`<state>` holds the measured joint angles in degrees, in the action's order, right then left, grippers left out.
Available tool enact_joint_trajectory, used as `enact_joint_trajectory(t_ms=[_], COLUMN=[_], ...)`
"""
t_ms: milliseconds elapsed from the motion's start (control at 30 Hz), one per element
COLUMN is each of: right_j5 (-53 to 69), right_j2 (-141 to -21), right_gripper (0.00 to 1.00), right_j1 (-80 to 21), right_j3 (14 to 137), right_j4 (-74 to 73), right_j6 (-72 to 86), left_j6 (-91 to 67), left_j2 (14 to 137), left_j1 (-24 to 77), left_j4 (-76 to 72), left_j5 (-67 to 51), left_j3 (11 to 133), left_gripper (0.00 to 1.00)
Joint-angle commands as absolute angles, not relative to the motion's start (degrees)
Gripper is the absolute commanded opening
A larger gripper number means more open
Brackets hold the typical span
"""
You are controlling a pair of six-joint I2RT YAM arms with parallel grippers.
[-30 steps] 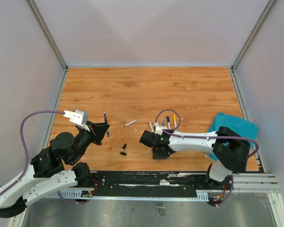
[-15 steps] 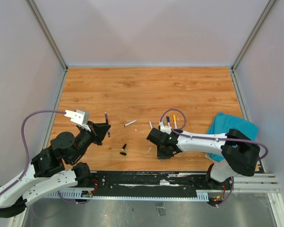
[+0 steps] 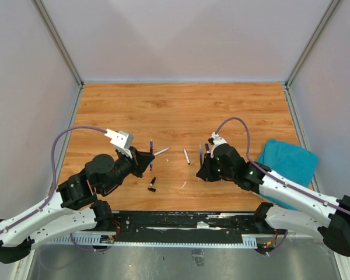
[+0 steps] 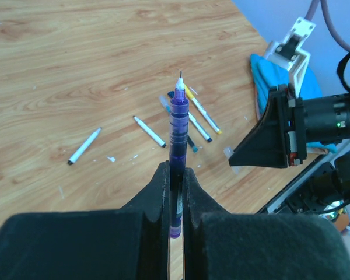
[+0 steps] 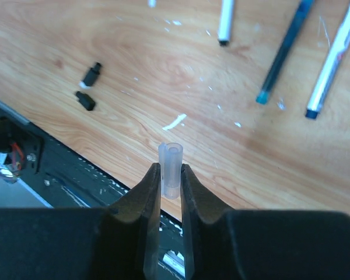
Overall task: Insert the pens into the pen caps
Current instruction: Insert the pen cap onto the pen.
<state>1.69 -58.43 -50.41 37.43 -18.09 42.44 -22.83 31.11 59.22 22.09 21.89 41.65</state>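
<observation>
left fingers [image 4: 159, 189]: gripping purple pen [image 4: 178, 125]
right fingers [image 5: 152, 191]: pinching clear cap [image 5: 171, 166], 3 o'clock
tip: line up straight, push slow

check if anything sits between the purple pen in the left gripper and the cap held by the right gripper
Nothing visible does. The left gripper clamps the purple pen and the right gripper clamps the clear cap, both raised, with open air between. The loose pens lie flat on the table beneath that gap.
</observation>
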Motion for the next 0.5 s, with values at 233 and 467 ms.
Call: enact_joint_trajectory(t_ms=[233, 467], right_j5=[-6.67, -11.03], right_j2=[-45.11, -40.73], right_gripper=[0.04, 0.02], right_j1=[-50.01, -49.97], right_j3=[35.06, 33.97], right_j4=[-5.18, 2.90], right_j6=[37.11, 40.81], left_j6=[-26.85, -30.66], left_j2=[40.26, 45.83], left_j1=[59.33, 60.58], left_j4=[5.59, -0.64], left_j5=[10.75, 8.21], left_j3=[38.41, 36.39], left_gripper=[0.00, 0.01])
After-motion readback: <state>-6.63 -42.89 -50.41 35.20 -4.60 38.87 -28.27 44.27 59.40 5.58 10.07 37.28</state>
